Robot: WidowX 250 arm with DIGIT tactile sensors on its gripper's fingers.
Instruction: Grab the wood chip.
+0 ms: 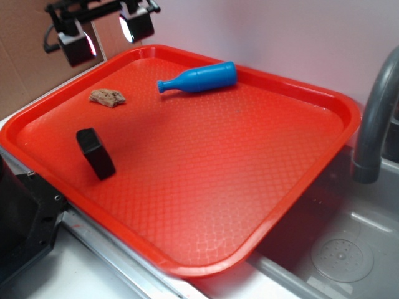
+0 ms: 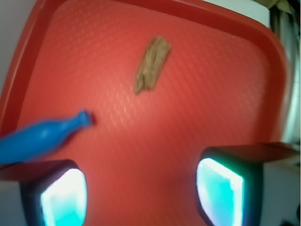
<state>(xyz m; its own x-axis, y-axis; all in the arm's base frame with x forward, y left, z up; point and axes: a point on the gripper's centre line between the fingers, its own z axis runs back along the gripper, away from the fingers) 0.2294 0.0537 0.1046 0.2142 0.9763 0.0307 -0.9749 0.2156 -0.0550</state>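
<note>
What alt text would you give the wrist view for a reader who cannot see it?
A small, ragged tan wood chip lies on a red tray, ahead of the open gripper, whose two fingertips frame the bottom of the picture. A blue bottle lies at the left, its neck pointing toward the middle of the tray.

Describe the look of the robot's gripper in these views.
The gripper has two blocky black fingers with glossy pads that glow cyan-white in the wrist view and pale in the exterior view. A black cable loops beside its black mount.
</note>
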